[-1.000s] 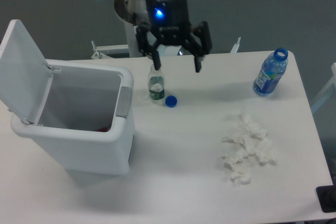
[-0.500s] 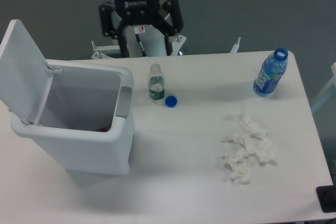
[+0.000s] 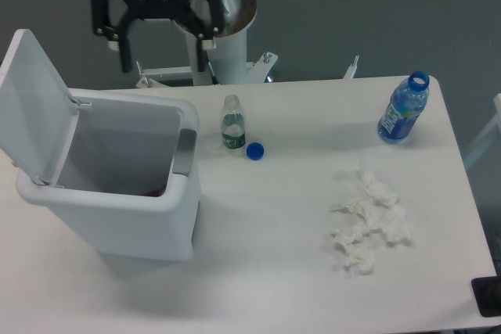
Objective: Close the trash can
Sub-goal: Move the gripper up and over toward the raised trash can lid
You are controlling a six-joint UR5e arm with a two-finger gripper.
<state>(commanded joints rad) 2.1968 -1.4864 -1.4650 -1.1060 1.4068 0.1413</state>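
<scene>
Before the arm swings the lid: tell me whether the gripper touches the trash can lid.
Apart. The fixed camera shows the open gripper above the table's far edge, with grey background between it and the raised lid.

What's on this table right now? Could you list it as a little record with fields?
bin: white trash can, lid up, open
claw: claw open, empty, above the table's far edge behind the bin
small bottle: clear bottle upright, uncapped
cap: blue cap beside the small bottle
blue bottle: blue bottle upright, far right, cap on
tissues: crumpled tissues right of centre
</scene>
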